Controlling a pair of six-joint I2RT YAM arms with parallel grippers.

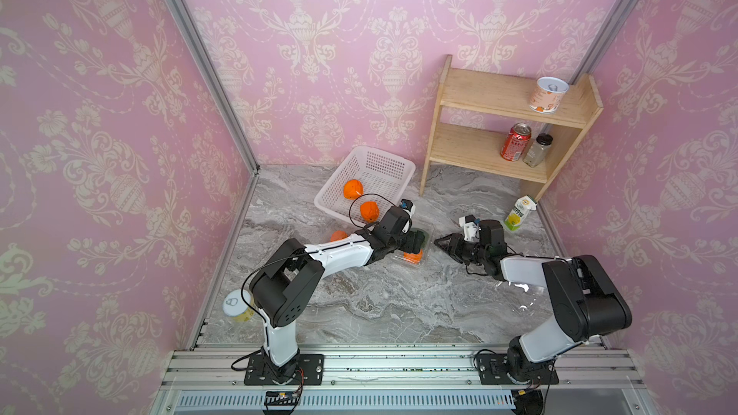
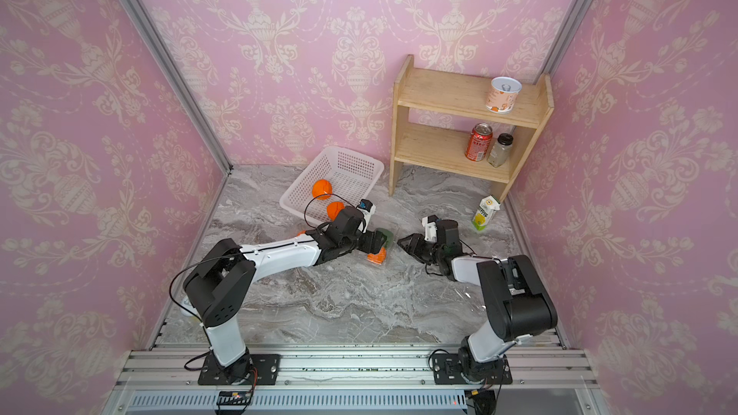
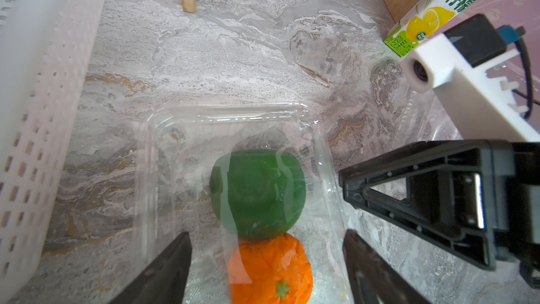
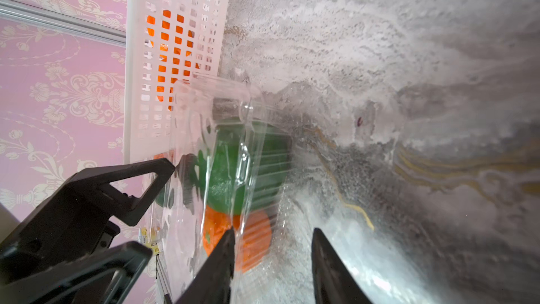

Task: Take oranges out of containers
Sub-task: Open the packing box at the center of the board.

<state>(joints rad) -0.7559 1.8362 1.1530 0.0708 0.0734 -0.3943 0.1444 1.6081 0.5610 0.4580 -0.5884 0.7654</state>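
Left end effector [image 3: 266,233], released, straddles the orange [image 3: 270,270]; with the right end effector [image 4: 273,231] also released, the flimsy tray [image 3: 233,112] may lift.

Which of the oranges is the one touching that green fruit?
The orange with the green star mark, in the clear tray under the left gripper. Two others lie in the white basket; another peeks from behind the left arm.

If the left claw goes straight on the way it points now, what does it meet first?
Probably the orange in the clear tray, which lies inside the open left claw. The green fruit lies beyond it. Depth is unclear.
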